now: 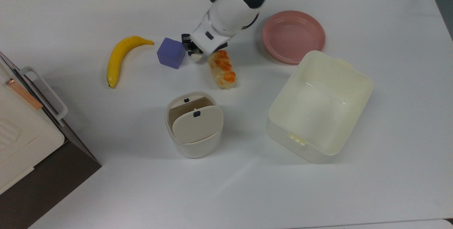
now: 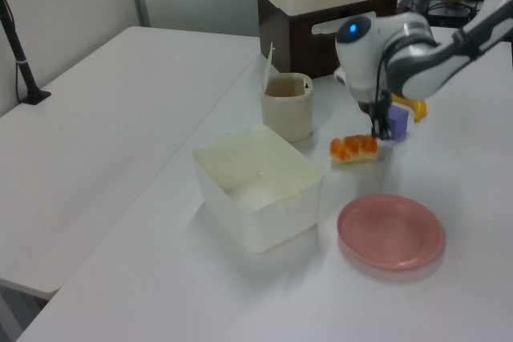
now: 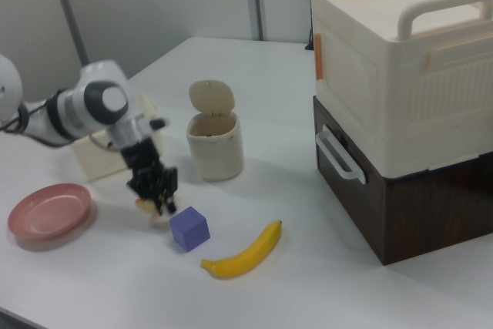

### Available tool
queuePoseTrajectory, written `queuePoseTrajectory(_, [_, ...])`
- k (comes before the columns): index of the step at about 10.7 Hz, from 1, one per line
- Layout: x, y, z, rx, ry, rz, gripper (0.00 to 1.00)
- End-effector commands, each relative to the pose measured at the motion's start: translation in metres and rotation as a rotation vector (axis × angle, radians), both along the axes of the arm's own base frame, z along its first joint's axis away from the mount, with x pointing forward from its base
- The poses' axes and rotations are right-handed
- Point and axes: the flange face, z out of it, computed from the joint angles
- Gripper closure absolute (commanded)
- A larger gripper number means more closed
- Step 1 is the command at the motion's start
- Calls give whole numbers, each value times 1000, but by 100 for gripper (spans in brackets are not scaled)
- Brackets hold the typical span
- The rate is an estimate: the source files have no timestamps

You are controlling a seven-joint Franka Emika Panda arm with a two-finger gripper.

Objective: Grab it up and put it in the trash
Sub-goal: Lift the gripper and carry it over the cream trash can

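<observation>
My gripper (image 1: 193, 53) is shut on the tiny off-white crumpled ball (image 1: 196, 57), low over the table between the purple cube (image 1: 171, 52) and the orange-streaked bread roll (image 1: 221, 68). In the right view, the gripper (image 3: 156, 199) hangs just left of the cube (image 3: 189, 229). In the left view, the gripper (image 2: 377, 130) sits at the roll's far end. The trash (image 1: 194, 148), a small cream bin with a beige flap lid tilted open, stands nearer the top view's bottom; it is also seen as the trash (image 2: 286, 110) and the trash (image 3: 216, 148).
A banana (image 1: 118, 57) lies to the top view's left of the cube. A pink plate (image 1: 293, 36) and a large cream box (image 1: 300, 147) are on the top view's right. A cream and brown cabinet (image 1: 21, 133) stands at the left edge.
</observation>
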Motion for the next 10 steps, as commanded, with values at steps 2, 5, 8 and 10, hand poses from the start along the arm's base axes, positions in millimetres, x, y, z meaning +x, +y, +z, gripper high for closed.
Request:
queuePoseTrajectory(2, [36, -51, 123, 145, -238, -175, 100])
queuePoseTrajectory(5, [52, -65, 147, 225, -313, -244, 100])
queuePoseTrajectory(8, [103, -52, 136, 241, -471, -364, 100])
queuePoseTrajectory(10, [116, -50, 137, 249, -528, -418, 100])
